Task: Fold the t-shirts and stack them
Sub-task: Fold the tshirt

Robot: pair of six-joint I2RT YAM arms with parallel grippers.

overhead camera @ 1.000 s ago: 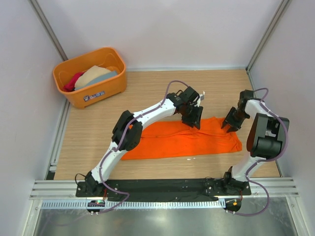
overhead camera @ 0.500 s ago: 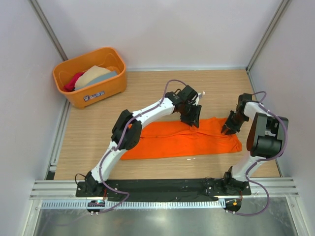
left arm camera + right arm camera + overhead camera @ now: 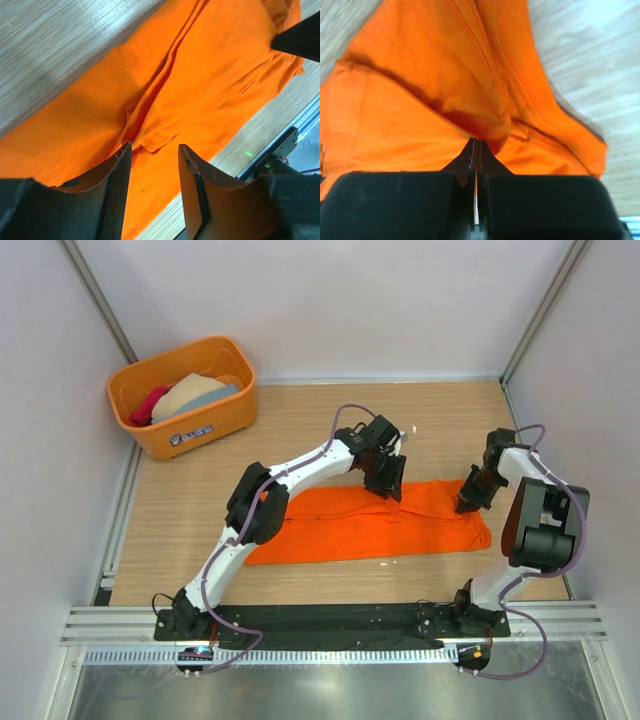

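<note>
A bright orange t-shirt (image 3: 340, 525) lies as a long folded band across the wooden table. My left gripper (image 3: 392, 487) stands open just over the band's far edge near the middle; in the left wrist view its fingertips (image 3: 152, 146) straddle a small crease of the orange cloth (image 3: 210, 75) without pinching it. My right gripper (image 3: 466, 502) is down on the band's right end. The right wrist view shows its jaws (image 3: 476, 141) shut on a pinched fold of the orange t-shirt (image 3: 420, 75). Beige (image 3: 190, 392), crimson (image 3: 148, 403) and grey-blue (image 3: 225, 390) t-shirts lie bunched in the tub.
A rigid orange plastic tub (image 3: 185, 430) with a label stands at the back left of the table. White walls and metal posts close in the table at the left, back and right. A metal rail (image 3: 330, 625) with the arm bases runs along the near edge.
The right gripper has gone from open to shut on the shirt's right end, moving slightly level with the table. The left gripper has shifted slightly left and stays open.
</note>
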